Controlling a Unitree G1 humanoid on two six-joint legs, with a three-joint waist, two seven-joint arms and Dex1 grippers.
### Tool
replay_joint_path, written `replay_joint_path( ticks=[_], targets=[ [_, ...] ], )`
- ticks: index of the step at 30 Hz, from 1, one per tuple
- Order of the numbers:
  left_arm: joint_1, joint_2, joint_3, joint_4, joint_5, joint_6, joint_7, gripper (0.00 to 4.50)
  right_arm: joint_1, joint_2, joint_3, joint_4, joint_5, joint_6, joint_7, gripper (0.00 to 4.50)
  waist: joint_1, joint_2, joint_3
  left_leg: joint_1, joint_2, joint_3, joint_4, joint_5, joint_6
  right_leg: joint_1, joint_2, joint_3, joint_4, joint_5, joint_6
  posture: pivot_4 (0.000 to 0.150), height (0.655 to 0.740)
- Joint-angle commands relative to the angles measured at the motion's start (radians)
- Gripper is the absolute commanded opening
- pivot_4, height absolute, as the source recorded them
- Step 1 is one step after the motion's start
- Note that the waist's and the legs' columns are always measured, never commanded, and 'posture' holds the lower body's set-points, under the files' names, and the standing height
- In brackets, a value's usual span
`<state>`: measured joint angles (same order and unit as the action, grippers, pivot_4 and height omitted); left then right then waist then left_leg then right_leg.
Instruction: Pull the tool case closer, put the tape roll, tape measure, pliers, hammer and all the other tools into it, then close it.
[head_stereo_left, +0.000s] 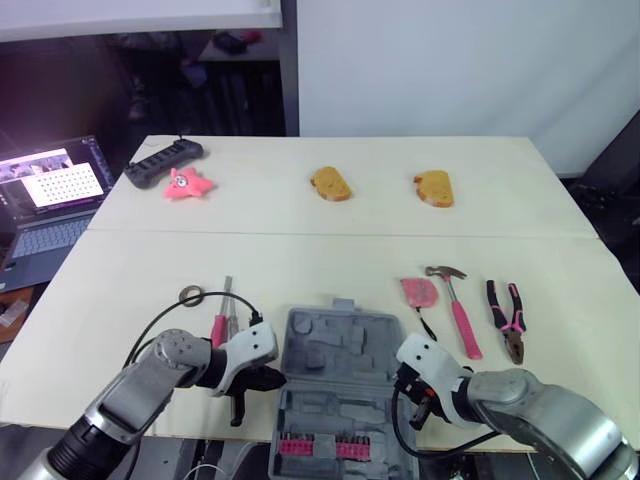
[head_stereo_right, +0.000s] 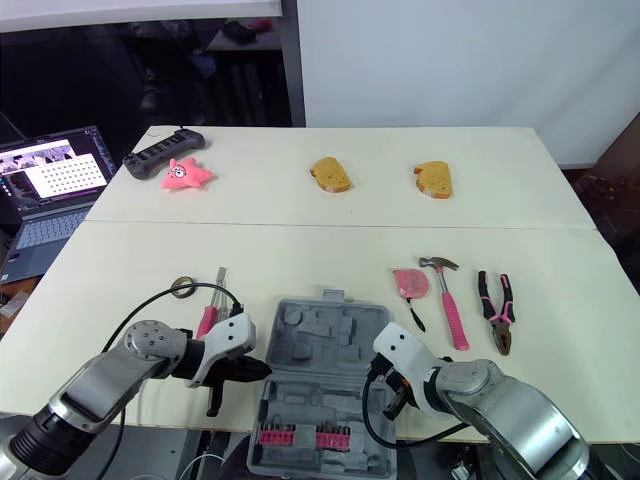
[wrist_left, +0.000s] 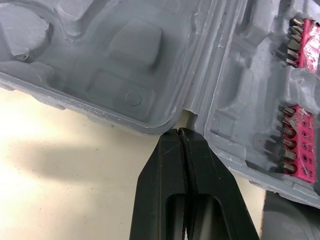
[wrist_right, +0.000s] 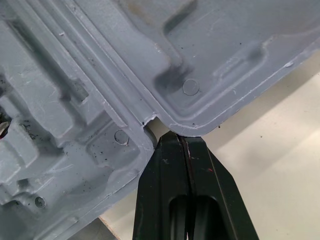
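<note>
Beyond the open grey plastic tool case (head_stereo_left: 338, 345), at the pale table's (head_stereo_left: 300, 255) far side, lie two yellow-brown bread-like pieces (head_stereo_left: 330, 184), a pink star-shaped toy (head_stereo_left: 186, 184) and a black ridged bar (head_stereo_left: 163, 161); right of the case lie a pink tape measure (head_stereo_left: 419, 292), a pink-handled hammer (head_stereo_left: 455, 305) and black-and-pink pliers (head_stereo_left: 507, 318); left of it lie a pink-handled screwdriver (head_stereo_left: 222, 318) and a small ring of tape (head_stereo_left: 190, 295), just beside the left arm; the case lies flat at the table's near edge, its moulded recesses bare, its near half bearing pink strips of bits (wrist_left: 302, 150) and overhanging the edge; the left gripper (wrist_left: 180, 132) and right gripper (wrist_right: 181, 137), each with fingers pressed together, touch the case's opposite sides at the hinge notches.
</note>
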<state>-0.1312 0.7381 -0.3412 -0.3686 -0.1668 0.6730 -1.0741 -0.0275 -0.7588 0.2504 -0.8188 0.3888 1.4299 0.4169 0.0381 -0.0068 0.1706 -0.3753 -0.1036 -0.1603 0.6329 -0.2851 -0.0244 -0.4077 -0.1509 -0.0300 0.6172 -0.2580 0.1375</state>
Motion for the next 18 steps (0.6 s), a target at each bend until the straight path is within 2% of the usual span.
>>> replay_joint_path(
  ticks=[1, 10, 18],
  targets=[
    [-0.005, 0.01, 0.007, -0.055, -0.033, 0.012, -0.002, 0.04, -0.016, 0.013, -0.003, -0.028, 0.013, -0.002, -0.004, 0.0, 0.0, 0.0, 0.0, 0.0, 0.0, 0.0, 0.0, 0.0, 0.0, 0.0, 0.0, 0.0, 0.0, 0.0, 0.0, 0.15, 0.74],
    [0.004, 0.023, 0.009, -0.053, -0.043, 0.014, 0.016, 0.04, 0.001, 0.013, -0.009, -0.041, 0.022, 0.009, -0.006, 0.0, 0.0, 0.0, 0.0, 0.0, 0.0, 0.0, 0.0, 0.0, -0.001, 0.0, 0.0, 0.0, 0.001, 0.0, 0.0, 0.15, 0.74],
    [0.018, 0.07, 0.082, -0.033, -0.066, -0.012, 0.012, 0.04, 0.079, -0.09, -0.113, -0.04, 0.019, -0.058, 0.04, 0.0, 0.0, 0.0, 0.0, 0.0, 0.0, 0.0, 0.001, 0.0, -0.001, 0.0, 0.0, 0.0, 0.001, 0.0, 0.0, 0.15, 0.74]
  ],
)
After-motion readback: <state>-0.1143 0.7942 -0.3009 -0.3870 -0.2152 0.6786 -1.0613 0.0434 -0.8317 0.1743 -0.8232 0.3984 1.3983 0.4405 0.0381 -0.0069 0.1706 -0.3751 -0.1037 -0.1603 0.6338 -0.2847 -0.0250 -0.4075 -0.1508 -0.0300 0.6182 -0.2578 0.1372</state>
